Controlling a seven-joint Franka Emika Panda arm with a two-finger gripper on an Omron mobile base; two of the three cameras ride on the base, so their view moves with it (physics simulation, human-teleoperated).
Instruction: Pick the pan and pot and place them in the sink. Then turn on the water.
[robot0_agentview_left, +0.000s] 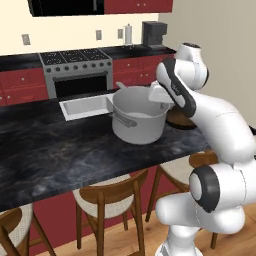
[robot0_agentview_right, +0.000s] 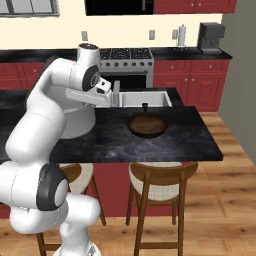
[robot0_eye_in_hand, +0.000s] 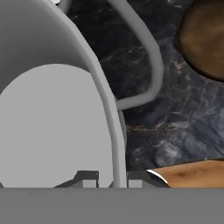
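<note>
1. Across the kitchen island runs the dark marble surface (robot0_agentview_left: 60, 155), which carries both cooking vessels; wooden stools (robot0_agentview_right: 160, 187) stand under its near edge.
2. At the far edge of this surface is the sink (robot0_agentview_left: 80, 106), a white basin set into the top. It has nothing of the task in it yet, so both placements are, in my judgement, not done.
3. Next in size is the pot (robot0_agentview_left: 137, 117), grey and tall. It stands just beside the sink, at the basin's corner, so only a short carry over the rim should be needed.
4. Smaller is the pan (robot0_agentview_right: 146, 125), brown and low, resting flat on the surface on the other side of the pot, its black handle pointing toward the sink. It is apart from the pot and nothing touches it.
5. Smallest is the claw (robot0_eye_in_hand: 113, 179). The hand view shows the thin wall of the pot passing between its two tips, one inside and one outside, near a loop handle. The claw, still open, is set around this rim, probably because the wall is the only part narrow enough to pinch.
</note>
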